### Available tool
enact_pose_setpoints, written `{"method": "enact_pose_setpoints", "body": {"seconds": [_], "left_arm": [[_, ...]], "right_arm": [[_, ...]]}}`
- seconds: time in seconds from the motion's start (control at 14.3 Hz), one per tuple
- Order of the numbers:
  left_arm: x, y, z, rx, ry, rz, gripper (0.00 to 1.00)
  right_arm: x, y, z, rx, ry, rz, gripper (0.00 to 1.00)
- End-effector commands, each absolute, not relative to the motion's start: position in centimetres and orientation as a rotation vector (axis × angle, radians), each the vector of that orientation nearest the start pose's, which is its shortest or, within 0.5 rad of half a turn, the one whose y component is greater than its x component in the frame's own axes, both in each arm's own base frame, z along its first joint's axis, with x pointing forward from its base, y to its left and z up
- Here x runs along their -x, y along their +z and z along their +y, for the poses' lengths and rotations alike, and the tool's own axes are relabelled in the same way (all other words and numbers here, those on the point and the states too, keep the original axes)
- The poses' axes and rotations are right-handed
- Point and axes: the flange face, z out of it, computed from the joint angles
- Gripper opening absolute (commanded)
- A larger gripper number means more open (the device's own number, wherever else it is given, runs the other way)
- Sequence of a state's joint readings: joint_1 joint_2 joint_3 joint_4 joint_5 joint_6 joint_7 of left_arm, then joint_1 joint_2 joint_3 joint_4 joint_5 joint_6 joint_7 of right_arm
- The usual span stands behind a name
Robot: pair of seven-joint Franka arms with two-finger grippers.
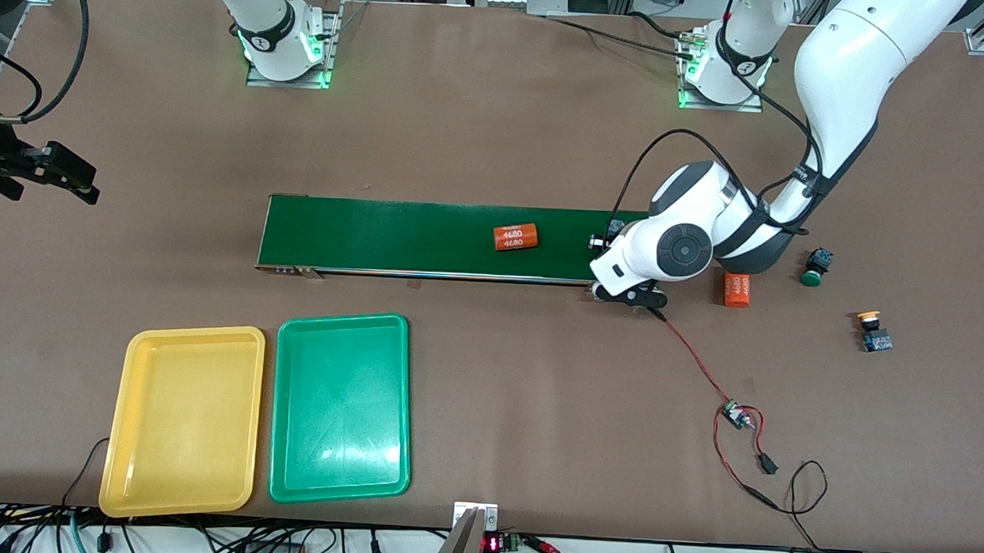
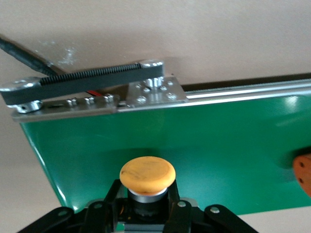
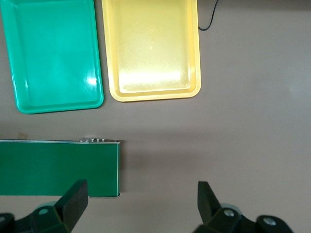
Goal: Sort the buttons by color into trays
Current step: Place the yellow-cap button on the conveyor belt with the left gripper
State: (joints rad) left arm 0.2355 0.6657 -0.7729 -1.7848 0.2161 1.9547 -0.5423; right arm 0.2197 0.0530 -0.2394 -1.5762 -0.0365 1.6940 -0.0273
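Left gripper (image 2: 146, 213) bent low over the belt's (image 1: 395, 236) end, opening around a yellow button (image 2: 147, 175). Right gripper (image 3: 143, 204) waiting aloft, jaws released.

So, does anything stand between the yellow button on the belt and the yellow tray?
Yes, one thing on the belt. The left gripper is releasing the yellow-capped button at the conveyor belt's left-arm end. An orange "4680" cylinder lies farther along the belt. The yellow tray is empty.
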Motion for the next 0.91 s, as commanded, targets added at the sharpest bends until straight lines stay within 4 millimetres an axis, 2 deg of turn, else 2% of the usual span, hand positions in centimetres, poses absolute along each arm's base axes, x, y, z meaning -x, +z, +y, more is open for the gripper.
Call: {"method": "enact_pose_setpoints", "body": {"seconds": [0.0, 0.21, 0.35, 0.49, 0.56, 0.63, 0.77, 0.84], "left_arm": [[-56.2, 25.5, -25.9, 3.161, 0.591, 0.057, 1.0], [-58.4, 29.4, -23.8, 3.165, 0.532, -0.005, 1.0], [-60.4, 33.6, -22.3, 3.135, 0.555, -0.02, 1.0], [-62.2, 37.1, -20.0, 3.109, 0.581, -0.07, 1.0], [-62.9, 37.6, -18.0, 3.1, 0.593, -0.117, 1.0], [-63.7, 37.6, -15.1, 3.085, 0.596, -0.192, 1.0], [-65.0, 36.5, -8.8, 3.036, 0.581, -0.321, 1.0], [-65.0, 35.9, -6.5, 3.017, 0.595, -0.361, 1.0]], "right_arm": [[-57.8, 60.5, -1.2, 3.186, -0.108, -0.011, 1.0], [-57.9, 60.4, -1.3, 3.186, -0.105, -0.009, 1.0], [-57.9, 60.4, -1.3, 3.187, -0.105, -0.011, 1.0], [-57.9, 60.5, -1.3, 3.186, -0.108, -0.011, 1.0], [-57.9, 60.5, -1.3, 3.186, -0.105, -0.008, 1.0], [-57.8, 60.6, -1.3, 3.185, -0.108, -0.008, 1.0], [-57.9, 60.9, -0.8, 3.184, -0.12, -0.02, 1.0], [-57.8, 60.9, -0.5, 3.182, -0.113, -0.025, 1.0]]}}
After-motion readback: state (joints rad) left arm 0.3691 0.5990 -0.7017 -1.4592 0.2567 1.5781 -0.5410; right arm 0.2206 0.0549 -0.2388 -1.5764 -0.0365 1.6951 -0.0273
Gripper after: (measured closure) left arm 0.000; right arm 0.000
